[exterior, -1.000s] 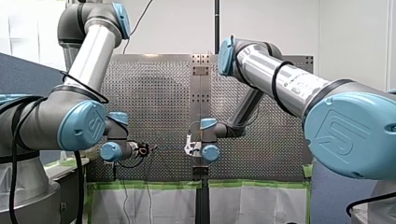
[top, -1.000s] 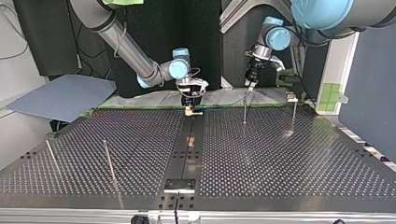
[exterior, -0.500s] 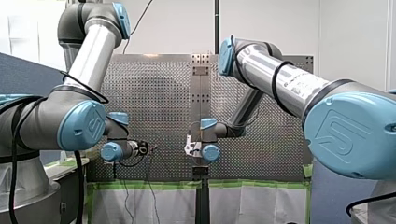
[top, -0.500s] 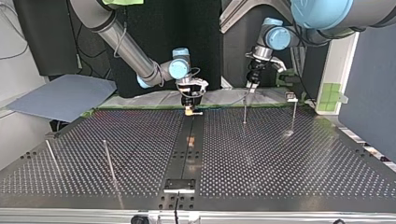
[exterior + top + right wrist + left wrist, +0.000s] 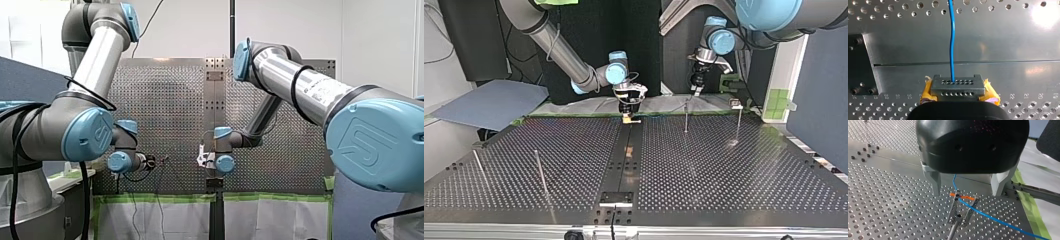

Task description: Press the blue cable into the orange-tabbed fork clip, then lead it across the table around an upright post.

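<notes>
Thin blue cable (image 5: pixel 988 216) crossing orange-tabbed fork clip (image 5: pixel 958 217) just ahead of left gripper (image 5: pixel 967 192), fingers spread, empty. Cable end clamped in right gripper (image 5: pixel 958 91), strand running straight ahead.

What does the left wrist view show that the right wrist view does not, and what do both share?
Left wrist view only: the orange-tabbed fork clip, the blue cable crossing its top, ahead of my open left end effector. Right wrist view only: my right end effector shut on a grey multi-hole connector block at the cable's end. Both: the blue cable and the perforated table.
</notes>
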Action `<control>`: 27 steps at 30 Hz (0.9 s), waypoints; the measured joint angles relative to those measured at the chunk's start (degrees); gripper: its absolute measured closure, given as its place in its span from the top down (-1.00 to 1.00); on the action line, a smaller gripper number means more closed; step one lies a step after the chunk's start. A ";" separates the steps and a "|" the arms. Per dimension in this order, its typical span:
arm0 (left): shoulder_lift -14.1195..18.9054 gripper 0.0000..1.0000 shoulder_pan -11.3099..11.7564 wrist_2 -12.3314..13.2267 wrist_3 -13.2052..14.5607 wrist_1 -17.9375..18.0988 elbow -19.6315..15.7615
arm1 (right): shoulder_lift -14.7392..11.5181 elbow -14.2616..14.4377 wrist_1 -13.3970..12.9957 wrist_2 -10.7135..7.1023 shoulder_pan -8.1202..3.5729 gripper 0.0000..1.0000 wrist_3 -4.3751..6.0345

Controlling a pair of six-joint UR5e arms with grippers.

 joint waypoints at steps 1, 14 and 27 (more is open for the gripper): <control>0.00 1.00 0.00 -0.07 0.06 -0.03 0.00 | 0.00 0.00 0.02 0.00 0.00 -1.00 0.00; 0.00 1.00 -0.10 -0.16 1.10 -0.06 0.00 | 0.00 0.00 0.12 0.00 0.01 -1.00 -0.02; 0.00 1.00 -2.58 -0.21 2.03 -1.03 0.52 | 0.01 0.01 0.89 0.00 -0.26 -1.00 -0.19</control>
